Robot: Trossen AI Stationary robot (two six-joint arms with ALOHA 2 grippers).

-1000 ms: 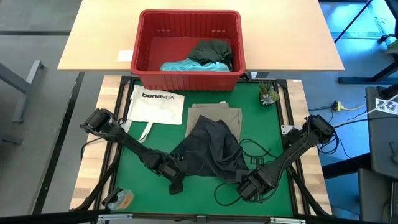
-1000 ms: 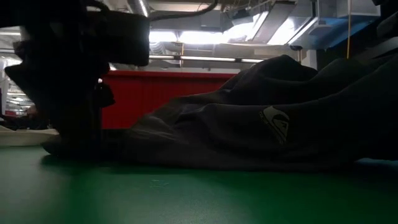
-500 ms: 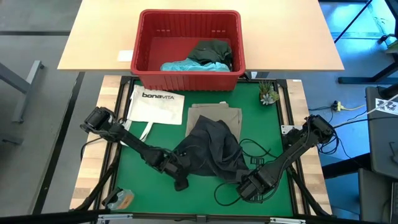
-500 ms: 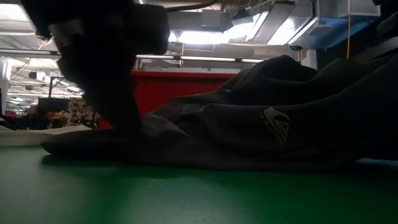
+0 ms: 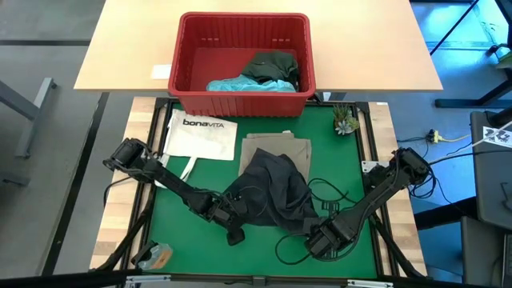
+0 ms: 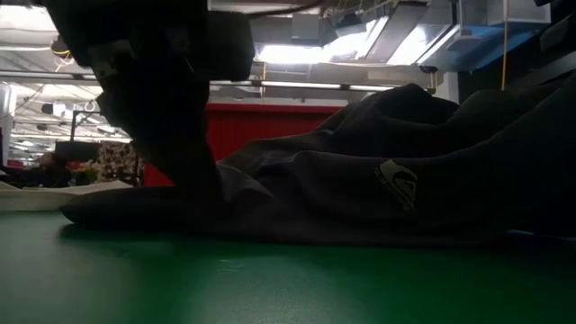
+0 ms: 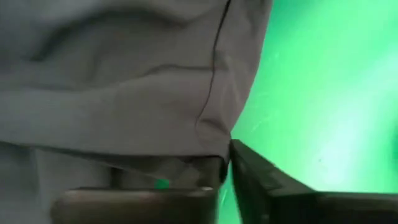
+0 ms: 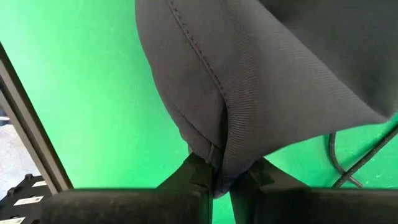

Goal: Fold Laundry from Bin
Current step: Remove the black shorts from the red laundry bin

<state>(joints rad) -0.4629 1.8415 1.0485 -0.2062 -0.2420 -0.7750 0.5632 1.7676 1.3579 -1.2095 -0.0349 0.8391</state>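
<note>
Khaki-tan garment (image 5: 276, 147): near half hidden under dark grey garment (image 5: 274, 192). Turquoise garment (image 5: 240, 83) inside bin (image 5: 186, 58) near wall. Low view: bin mostly screened by left arm and grey cloth. Left wrist view blurred.

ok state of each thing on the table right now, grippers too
dark grey garment: crumpled on the mat, gripped at two edges
left gripper: shut on its hem
right gripper: shut on a seamed corner
khaki garment: flat, partly under the grey one
red bin: upright, turquoise and dark green garments bunched inside
white tote bag: flat
</note>
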